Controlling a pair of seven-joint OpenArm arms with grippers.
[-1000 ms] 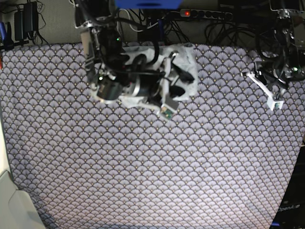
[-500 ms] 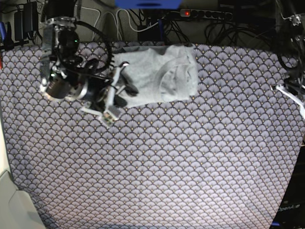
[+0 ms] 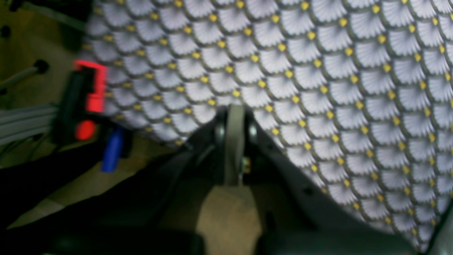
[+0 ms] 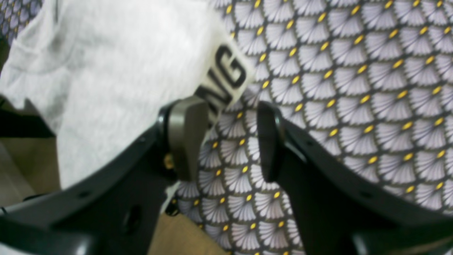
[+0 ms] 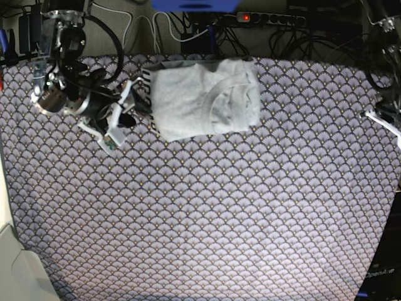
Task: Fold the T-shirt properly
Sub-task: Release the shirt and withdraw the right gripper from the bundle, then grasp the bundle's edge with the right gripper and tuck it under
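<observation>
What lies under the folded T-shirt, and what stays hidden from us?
The T-shirt rests on the fan-patterned tablecloth, which shows in front of it and at its sides. A folded-under layer with black lettering peeks out at one edge. The rest of the lettering and the cloth directly beneath are covered.

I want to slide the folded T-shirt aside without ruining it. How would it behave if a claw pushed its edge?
The T-shirt is soft cloth in loose layers, so it would probably bunch rather than slide whole. Its lettered corner already lifts and would likely flop open.

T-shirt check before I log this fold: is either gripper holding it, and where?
Neither. The right gripper is open beside the T-shirt; the left gripper is shut on nothing.
</observation>
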